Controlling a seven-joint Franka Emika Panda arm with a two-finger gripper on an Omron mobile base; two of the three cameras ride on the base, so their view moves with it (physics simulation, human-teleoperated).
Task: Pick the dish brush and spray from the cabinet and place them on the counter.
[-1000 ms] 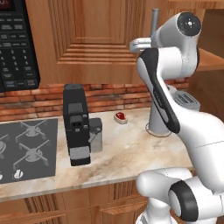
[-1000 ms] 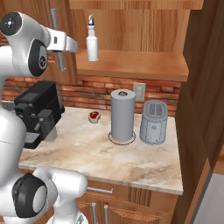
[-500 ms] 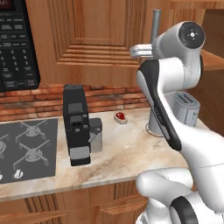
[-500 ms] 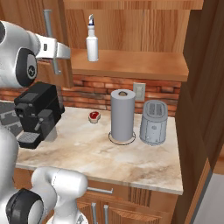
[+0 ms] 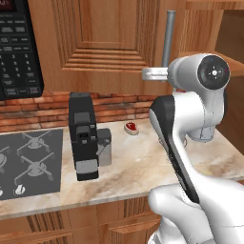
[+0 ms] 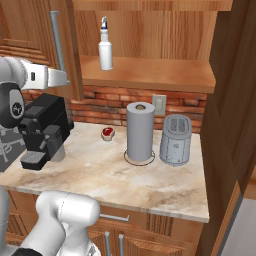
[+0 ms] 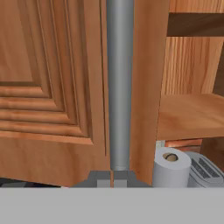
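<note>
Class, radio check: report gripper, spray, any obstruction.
Gripper shut at grey bar handle. Slim white spray bottle upright on wooden cabinet shelf, untouched. Brown door beside opening.

Left base view: behind-left of arm, looking forward and down over counter toward cabinet. Right base view: behind-right, same counter and cabinet. Hand view: very close on the cabinet's handle, facing forward.

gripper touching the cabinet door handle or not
Cannot tell. In the hand view the shut gripper sits at the base of the bar handle, but no clear contact or gap shows.
</note>
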